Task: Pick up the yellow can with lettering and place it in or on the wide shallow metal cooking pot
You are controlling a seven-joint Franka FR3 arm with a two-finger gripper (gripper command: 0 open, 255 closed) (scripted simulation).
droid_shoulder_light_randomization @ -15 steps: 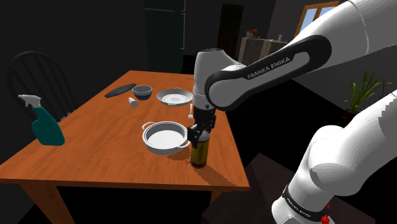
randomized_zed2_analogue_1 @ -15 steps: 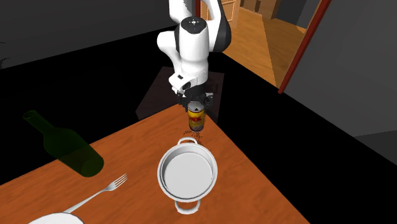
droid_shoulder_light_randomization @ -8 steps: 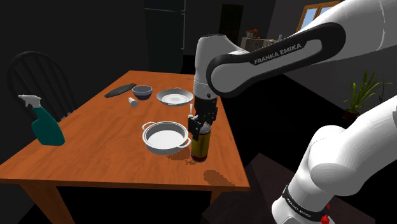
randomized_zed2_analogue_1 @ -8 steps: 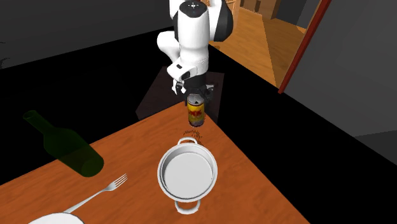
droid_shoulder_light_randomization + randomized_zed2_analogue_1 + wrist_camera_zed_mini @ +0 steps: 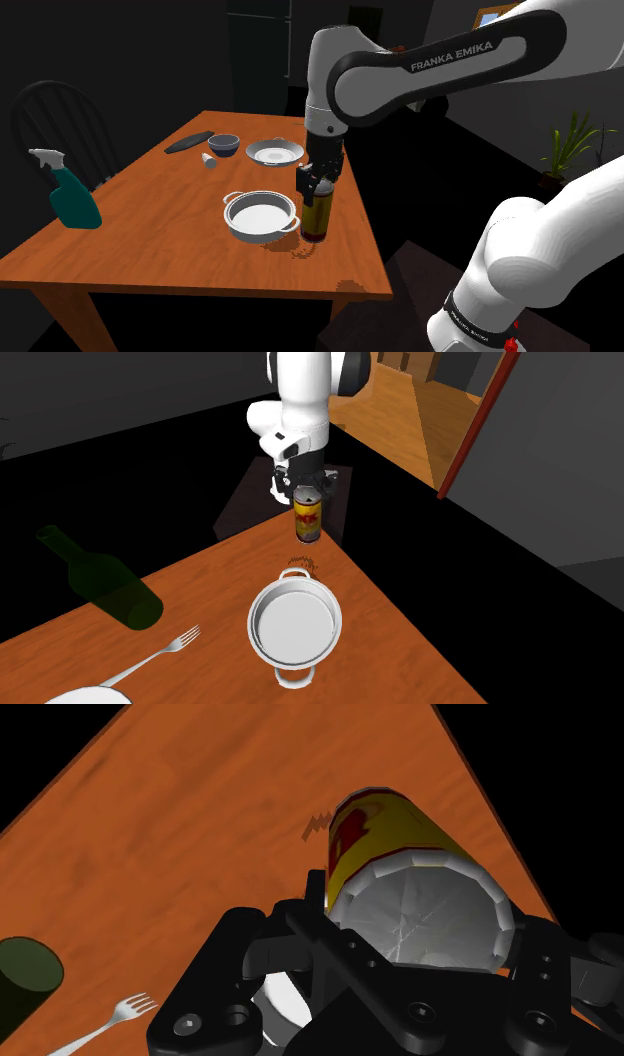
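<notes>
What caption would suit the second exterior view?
The gripper holds the yellow can above the table, short of the pot.

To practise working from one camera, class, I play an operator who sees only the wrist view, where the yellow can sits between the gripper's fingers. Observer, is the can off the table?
Observer: Yes. In the second exterior view the yellow can, clasped in the gripper, hangs clear above the table.
Operator: Where is the pot from there?
Observer: The pot stands on the table nearer that camera than the can, not beneath it.
Operator: Anything on the pot's other side?
Observer: In the shoulder view a teal spray bottle stands near the table's edge at that view's left.
</notes>
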